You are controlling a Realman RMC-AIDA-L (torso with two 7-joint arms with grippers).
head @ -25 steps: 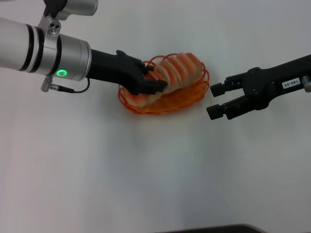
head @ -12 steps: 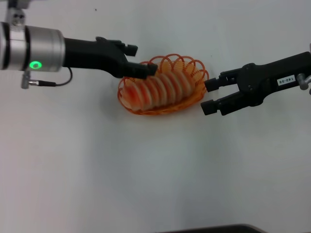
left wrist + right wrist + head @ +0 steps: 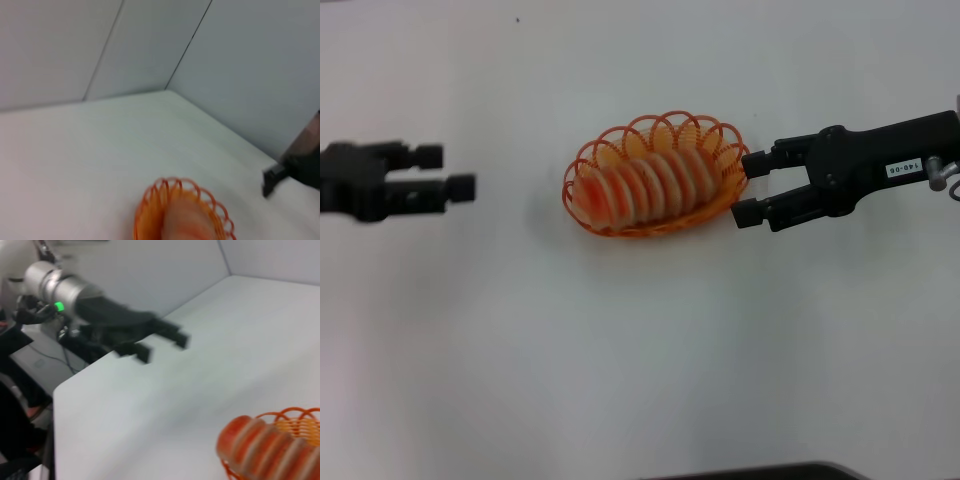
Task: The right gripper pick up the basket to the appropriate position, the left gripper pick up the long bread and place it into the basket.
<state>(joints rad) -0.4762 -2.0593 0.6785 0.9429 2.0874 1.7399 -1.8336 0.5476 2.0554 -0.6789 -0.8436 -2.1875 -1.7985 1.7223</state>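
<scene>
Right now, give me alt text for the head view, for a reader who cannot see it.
A striped orange-red toy loaf lies inside an oval orange wire basket on a white table. The labelled black right claw sits open at the basket's right end, while the plain black left claw, also open, is off to the left, well clear of the basket.

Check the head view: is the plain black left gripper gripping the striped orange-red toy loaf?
No: the left gripper hangs open over bare table, far from the striped orange-red toy loaf, which lies in the orange wire basket.
</scene>
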